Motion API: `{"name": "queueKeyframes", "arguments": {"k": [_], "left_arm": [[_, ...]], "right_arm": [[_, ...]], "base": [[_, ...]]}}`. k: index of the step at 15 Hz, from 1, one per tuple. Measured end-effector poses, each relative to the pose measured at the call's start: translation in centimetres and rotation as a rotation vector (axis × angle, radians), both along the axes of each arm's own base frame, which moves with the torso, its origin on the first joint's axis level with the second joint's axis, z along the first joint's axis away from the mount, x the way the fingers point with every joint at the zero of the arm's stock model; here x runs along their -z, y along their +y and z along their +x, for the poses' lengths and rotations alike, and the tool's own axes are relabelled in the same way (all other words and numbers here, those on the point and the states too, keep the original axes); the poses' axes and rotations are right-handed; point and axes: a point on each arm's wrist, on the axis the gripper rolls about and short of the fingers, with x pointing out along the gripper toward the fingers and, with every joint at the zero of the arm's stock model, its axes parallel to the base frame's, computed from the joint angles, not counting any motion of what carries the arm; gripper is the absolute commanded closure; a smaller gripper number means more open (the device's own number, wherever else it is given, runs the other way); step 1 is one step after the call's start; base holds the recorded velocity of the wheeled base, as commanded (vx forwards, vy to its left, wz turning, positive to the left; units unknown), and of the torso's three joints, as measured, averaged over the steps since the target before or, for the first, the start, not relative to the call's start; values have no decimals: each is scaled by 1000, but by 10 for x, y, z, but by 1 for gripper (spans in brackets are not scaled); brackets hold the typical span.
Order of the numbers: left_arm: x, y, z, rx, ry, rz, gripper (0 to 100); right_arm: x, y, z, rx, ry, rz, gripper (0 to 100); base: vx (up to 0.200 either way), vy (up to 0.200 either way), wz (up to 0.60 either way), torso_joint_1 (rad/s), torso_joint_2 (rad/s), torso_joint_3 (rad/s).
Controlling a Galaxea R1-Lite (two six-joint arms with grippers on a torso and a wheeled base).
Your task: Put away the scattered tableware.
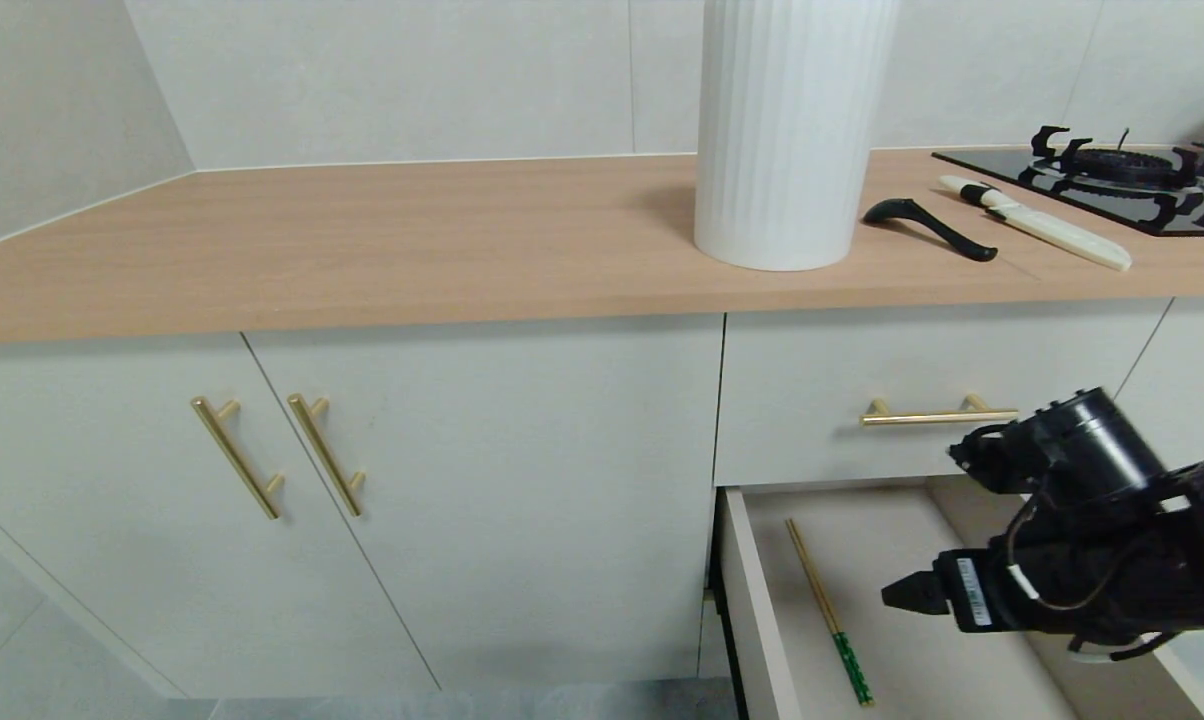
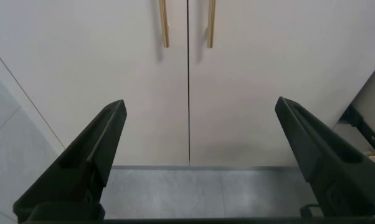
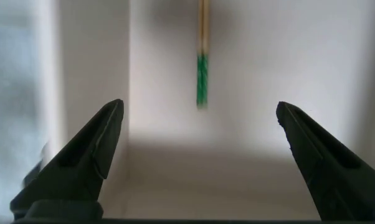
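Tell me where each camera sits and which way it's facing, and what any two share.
Head view: on the robot's head, facing forward and down at the counter and open drawer; right end effector at lower right.
Left wrist view: on the left wrist, facing cabinet doors' gold handles; open left end effector in foreground.
Right wrist view: on the right wrist, facing into the drawer at the chopsticks; its open end effector in foreground.
Shared: head and right wrist views both show drawer and chopsticks.

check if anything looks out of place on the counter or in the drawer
A black utensil and a white knife lie loose on the counter beside the stove, not yet put away. The chopsticks lie slanted in the open drawer. Nothing spilled.
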Motion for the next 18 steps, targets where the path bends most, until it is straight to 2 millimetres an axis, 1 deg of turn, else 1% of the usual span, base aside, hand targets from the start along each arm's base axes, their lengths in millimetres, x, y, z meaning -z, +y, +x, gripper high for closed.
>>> {"name": "queueKeyframes", "arguments": {"k": [2, 3, 5, 7, 9, 12, 18], "left_arm": [[0, 0, 0, 0, 0, 0, 0], [0, 0, 0, 0, 0, 0, 0], [0, 0, 0, 0, 0, 0, 0], [0, 0, 0, 0, 0, 0, 0], [0, 0, 0, 0, 0, 0, 0], [-1, 0, 0, 0, -3, 0, 0], [0, 0, 0, 0, -1, 0, 0]], "right_arm": [[-44, -12, -23, -2, -38, 23, 0], [-62, -20, -30, -2, -101, 44, 0], [-79, -31, -41, -6, -182, 48, 0], [-87, -35, -48, -2, -220, 61, 0], [-91, -37, -52, -2, -238, 66, 0], [-93, -40, -58, -27, -264, 50, 0], [-93, -41, -60, -28, -269, 50, 0]], "base": [[0, 0, 0, 0, 0, 0], [0, 0, 0, 0, 0, 0], [0, 0, 0, 0, 0, 0], [0, 0, 0, 0, 0, 0], [0, 0, 0, 6, -52, -23], [0, 0, 0, 63, -212, -264], [0, 0, 0, 130, -492, -312]]}}
